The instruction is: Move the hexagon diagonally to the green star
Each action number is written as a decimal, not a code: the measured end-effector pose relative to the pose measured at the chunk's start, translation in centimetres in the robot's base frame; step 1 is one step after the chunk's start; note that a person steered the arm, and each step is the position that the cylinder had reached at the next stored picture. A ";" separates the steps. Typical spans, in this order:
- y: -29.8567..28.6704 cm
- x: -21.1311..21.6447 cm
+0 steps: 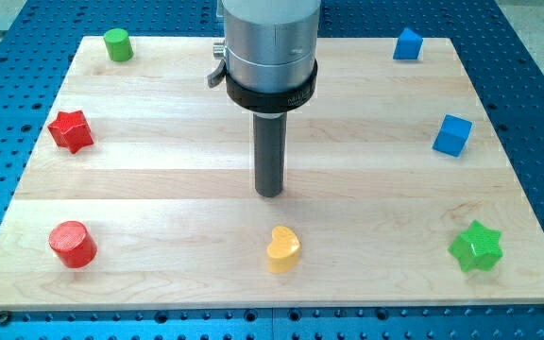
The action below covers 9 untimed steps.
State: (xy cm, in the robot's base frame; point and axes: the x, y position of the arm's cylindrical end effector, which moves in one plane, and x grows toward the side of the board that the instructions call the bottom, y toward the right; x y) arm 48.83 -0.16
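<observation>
My tip (269, 195) rests on the wooden board near its middle and touches no block. The green star (476, 246) lies at the view's bottom right, far to the right of the tip. A yellow heart-shaped block (283, 248) lies just below the tip, with a small gap between them. A red round block (72, 244) sits at the bottom left and a green round block (117, 44) at the top left. I cannot make out a clear hexagon shape on either of them.
A red star (71, 130) lies at the left edge. A blue cube (452, 135) sits at the right and another blue block (407, 43) at the top right. The board (159, 189) lies on a blue perforated table.
</observation>
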 end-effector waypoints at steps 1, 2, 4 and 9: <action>0.0 0.3; -1.2 0.5; 2.4 -3.5; -4.5 -22.0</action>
State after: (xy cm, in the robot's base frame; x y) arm 26.81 -4.68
